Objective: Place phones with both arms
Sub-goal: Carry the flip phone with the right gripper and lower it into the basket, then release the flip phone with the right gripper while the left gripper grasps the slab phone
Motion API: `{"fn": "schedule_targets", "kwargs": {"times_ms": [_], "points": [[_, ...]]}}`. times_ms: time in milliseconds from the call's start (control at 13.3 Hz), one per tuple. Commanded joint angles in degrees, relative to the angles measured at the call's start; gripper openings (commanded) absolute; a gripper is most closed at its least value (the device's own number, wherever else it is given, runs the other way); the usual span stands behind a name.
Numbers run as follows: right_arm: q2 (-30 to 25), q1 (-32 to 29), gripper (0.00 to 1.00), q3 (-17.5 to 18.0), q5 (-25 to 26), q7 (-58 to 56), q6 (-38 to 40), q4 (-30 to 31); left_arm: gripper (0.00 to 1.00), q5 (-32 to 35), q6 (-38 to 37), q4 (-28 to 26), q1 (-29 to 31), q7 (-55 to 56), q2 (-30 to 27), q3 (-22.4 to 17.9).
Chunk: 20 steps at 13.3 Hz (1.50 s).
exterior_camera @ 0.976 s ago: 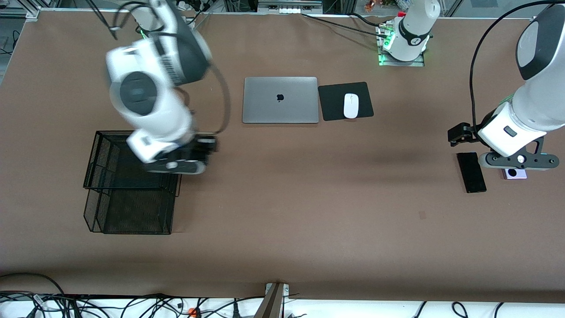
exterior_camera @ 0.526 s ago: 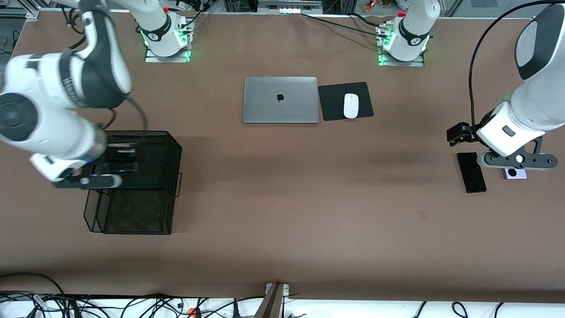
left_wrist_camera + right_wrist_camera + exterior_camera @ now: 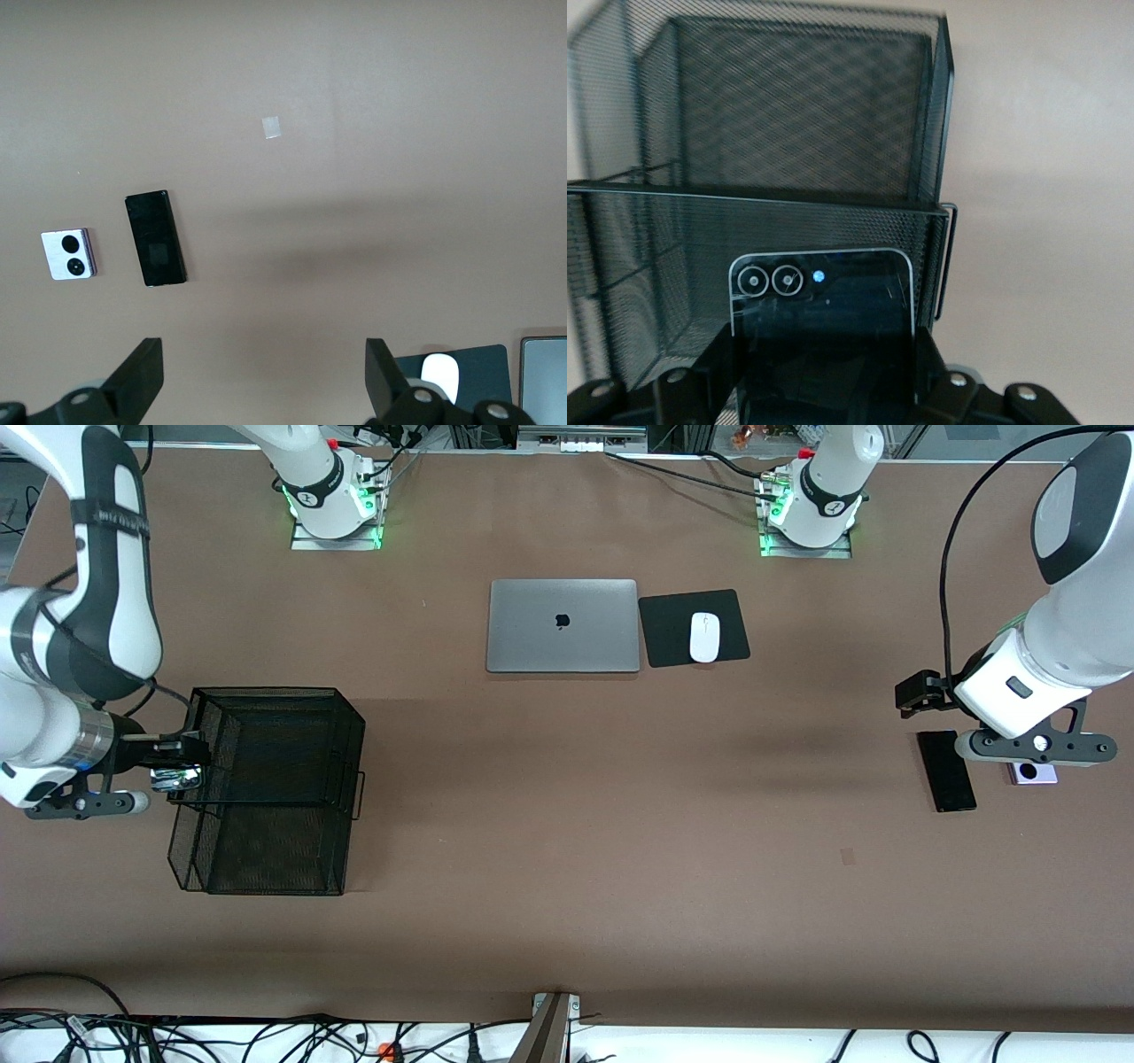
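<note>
My right gripper (image 3: 180,766) is shut on the small squarish black phone (image 3: 821,312), whose two camera rings show above the fingers. It hangs at the end wall of the black mesh basket (image 3: 275,689) toward the right arm's end of the table. The basket (image 3: 802,133) fills the left two thirds of the right wrist view. My left gripper (image 3: 263,372) is open with nothing between its fingers (image 3: 142,370). Its hand (image 3: 1032,748) hovers over the lavender phone (image 3: 1036,774), partly covering it. The long slim black phone (image 3: 946,771) lies beside that. The left wrist view shows both, the lavender phone (image 3: 66,255) and the slim one (image 3: 156,239).
A shut silver laptop (image 3: 563,625) lies mid-table toward the bases, with a white mouse (image 3: 704,637) on a black pad (image 3: 664,629) beside it. A small pale mark (image 3: 848,856) is on the brown tabletop. The basket has two tiers.
The right arm has swung from over the basket out toward its own end of the table, carrying the black phone to the basket's end wall. The left arm has barely moved.
</note>
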<state>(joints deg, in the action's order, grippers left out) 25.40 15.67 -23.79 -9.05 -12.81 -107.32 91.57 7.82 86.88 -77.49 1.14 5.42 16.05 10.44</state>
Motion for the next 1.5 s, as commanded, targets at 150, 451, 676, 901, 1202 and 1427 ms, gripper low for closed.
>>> {"fn": "schedule_targets", "kwargs": {"times_ms": [150, 451, 676, 901, 1202, 1427], "points": [[-0.53, 0.50, 0.00, 0.67, -1.50, 3.47, -3.86, 6.08, 1.00, -0.08, -0.40, -0.73, 0.35, -0.93, -1.11, -0.15], [1.58, 0.67, 0.05, 0.76, -1.50, 5.50, -3.60, 6.08, 1.00, 0.01, -0.40, -0.73, 0.53, -1.11, -1.20, -0.24], [1.94, 0.76, 0.76, 0.85, -1.50, 6.04, -3.24, 5.81, 1.00, -0.08, -0.40, -0.73, 0.79, -1.37, -1.20, -0.24], [2.29, 0.67, 1.00, 0.85, -1.50, 5.96, -2.98, 5.20, 1.00, 0.01, -0.40, -0.73, 0.70, -1.37, -1.20, -0.24], [0.98, 0.76, 1.00, 0.85, -1.41, 5.69, 0.87, 1.43, 1.00, 0.36, -0.40, -1.60, 2.27, -1.81, -0.85, -0.33], [-1.04, 0.85, 1.00, 0.67, -0.89, 6.56, 9.38, -4.36, 1.00, 0.71, 0.74, -4.33, 5.79, -2.16, 2.39, -0.42]]}}
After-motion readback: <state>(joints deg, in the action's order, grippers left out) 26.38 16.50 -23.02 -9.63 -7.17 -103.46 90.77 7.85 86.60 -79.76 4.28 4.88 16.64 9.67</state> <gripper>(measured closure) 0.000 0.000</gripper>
